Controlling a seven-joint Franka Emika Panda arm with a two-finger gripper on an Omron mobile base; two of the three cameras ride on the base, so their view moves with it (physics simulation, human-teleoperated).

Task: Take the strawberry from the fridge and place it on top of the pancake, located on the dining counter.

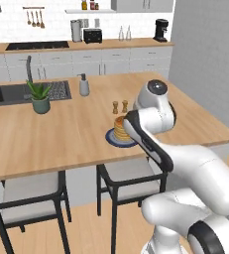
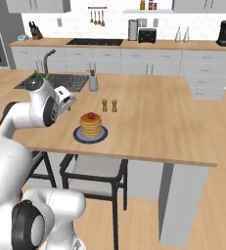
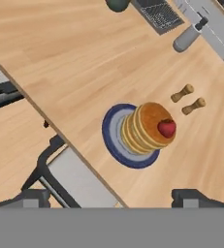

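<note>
Gripper: jaws spread wide, empty, touching nothing. In the hand view the two dark fingertips rise at the lower edge, well apart, with the counter edge and a stool seat between them. In the right base view the hand hangs above the near left part of the counter, left of the plate and clear of it.

Strawberry: red, resting on top of the pancake stack, toward one side of the top cake; free of the gripper. Also seen as a red spot on the stack in the right base view.

Pancake: golden-brown stack, on a dark blue-grey plate, near the counter's front edge.

Counter: light wood island.

Shakers: two, small, brown, just beyond the plate, apart from it.

Stool: black frame, grey seat, tucked under the counter edge below the plate.

Soap bottle: grey, upright, beside the sink.

Sink: dark, inset, far left of the counter.

Plant: green, in a small pot, in front of the sink.
</note>
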